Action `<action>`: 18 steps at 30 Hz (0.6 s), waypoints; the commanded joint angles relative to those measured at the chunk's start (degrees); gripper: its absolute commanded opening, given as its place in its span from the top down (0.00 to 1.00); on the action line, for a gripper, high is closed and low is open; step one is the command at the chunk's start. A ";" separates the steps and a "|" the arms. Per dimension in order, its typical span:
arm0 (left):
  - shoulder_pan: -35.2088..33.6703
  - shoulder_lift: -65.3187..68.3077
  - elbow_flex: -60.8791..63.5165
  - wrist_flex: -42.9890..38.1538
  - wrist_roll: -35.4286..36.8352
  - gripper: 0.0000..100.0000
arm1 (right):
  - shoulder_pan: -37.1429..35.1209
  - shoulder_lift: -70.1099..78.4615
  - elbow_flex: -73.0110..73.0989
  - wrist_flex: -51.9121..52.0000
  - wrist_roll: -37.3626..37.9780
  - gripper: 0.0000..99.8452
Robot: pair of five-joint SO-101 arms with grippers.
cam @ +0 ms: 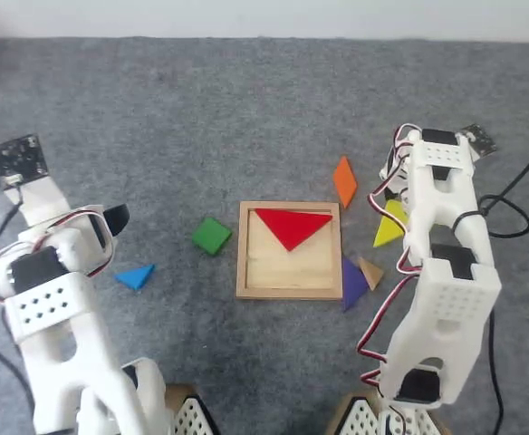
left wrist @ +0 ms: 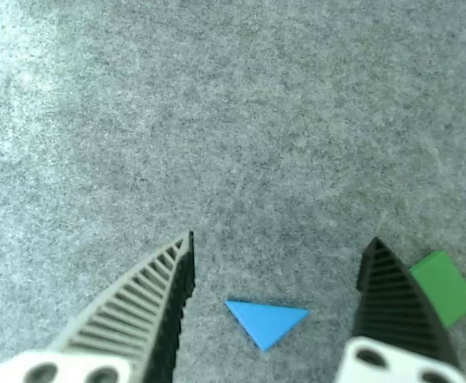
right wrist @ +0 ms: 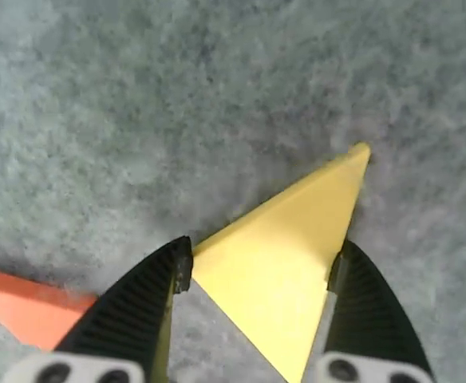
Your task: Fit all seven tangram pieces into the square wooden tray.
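High view: One square wooden tray [cam: 243, 249] lies at the middle of the grey surface [cam: 201, 118]. Seven tangram pieces counted. One, a large red triangle [cam: 292, 225], is inside the tray against its far edge. The other six lie outside it. Two are on the left arm's side: one green square [cam: 211, 236] just beside the tray, and one small blue triangle [cam: 136, 276] farther out. Four are on the right arm's side: one orange parallelogram [cam: 344, 181] near the tray's far corner, one yellow triangle [cam: 390, 224], one purple triangle [cam: 353, 284] touching the tray's rim, and one small tan triangle [cam: 370, 271] against the purple one. Two arms counted: the left arm [cam: 52, 299] stands near the blue triangle, and the right arm [cam: 446, 272] is over the yellow triangle.

Left wrist view: The left gripper [left wrist: 282, 238] hangs above the surface, jaws released and spread wide. The blue triangle lies flat between them, touching neither. The green square sits beyond one jaw.

Right wrist view: The right gripper [right wrist: 265, 246] has its jaws clenched on the yellow triangle, one jaw at a corner and the other along an edge. One corner of the orange parallelogram shows nearby.
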 commanded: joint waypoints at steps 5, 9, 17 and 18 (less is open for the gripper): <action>0.44 -0.26 -0.22 -0.97 -0.70 0.68 | -8.31 -15.34 -2.81 7.87 8.53 0.84; 0.44 -0.26 -0.22 -0.97 -0.70 0.68 | -14.73 -20.53 -2.81 10.86 27.25 0.84; 0.44 -0.26 -0.22 -0.97 -0.70 0.68 | -30.55 -22.37 -2.64 17.36 86.33 0.84; 0.44 -0.26 -0.22 -0.97 -0.70 0.68 | -32.48 -22.64 -2.55 18.15 90.90 0.84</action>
